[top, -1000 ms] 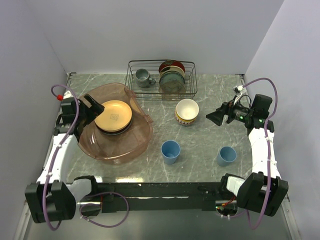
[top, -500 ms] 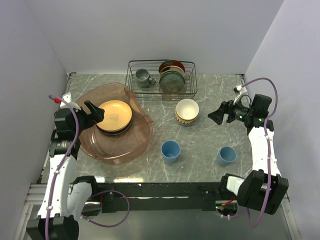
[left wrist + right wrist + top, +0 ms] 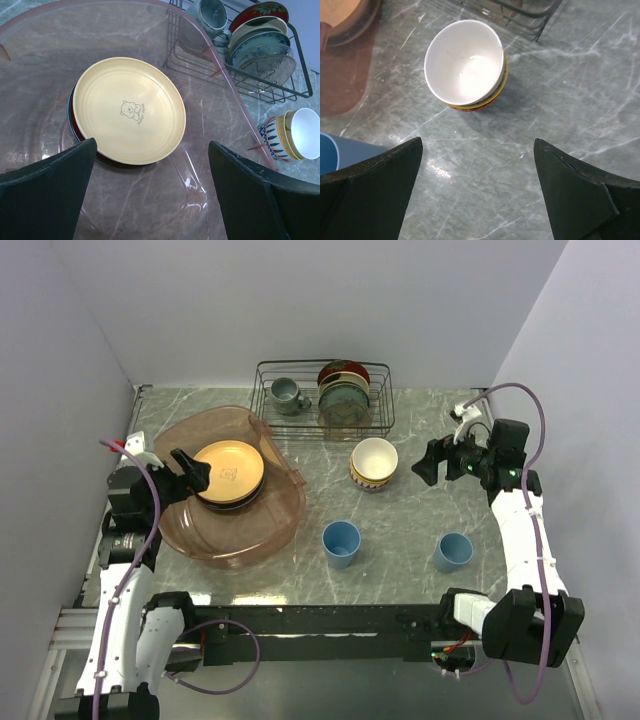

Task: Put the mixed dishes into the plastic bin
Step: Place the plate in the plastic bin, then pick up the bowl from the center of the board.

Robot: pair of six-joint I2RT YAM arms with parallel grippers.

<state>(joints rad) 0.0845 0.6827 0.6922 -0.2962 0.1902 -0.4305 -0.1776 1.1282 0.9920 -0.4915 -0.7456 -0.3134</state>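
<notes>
The plastic bin (image 3: 200,545) stands at the left and holds a stack of plates topped by the yellow-orange plate (image 3: 228,470), which has a small bear print in the left wrist view (image 3: 127,117). My left gripper (image 3: 190,472) is open and empty over the bin's left side, just beside the stack (image 3: 150,200). The cream bowl (image 3: 374,458) sits nested in the red-patterned bowl mid-table. My right gripper (image 3: 428,462) is open and empty to its right, with the bowl (image 3: 465,62) ahead of its fingers (image 3: 477,195). Two light-blue cups (image 3: 341,542) (image 3: 453,551) stand upright nearer the front.
The black wire rack (image 3: 322,395) stands at the back with the grey mug (image 3: 288,395) and upright plates (image 3: 344,392). The rack's corner touches the bin's far rim (image 3: 200,45). Grey walls close the left, back and right.
My left arm has drawn back and swung its elbow toward the near left, its gripper staying by the stack. My right gripper has moved slightly left and back toward the bowls.
</notes>
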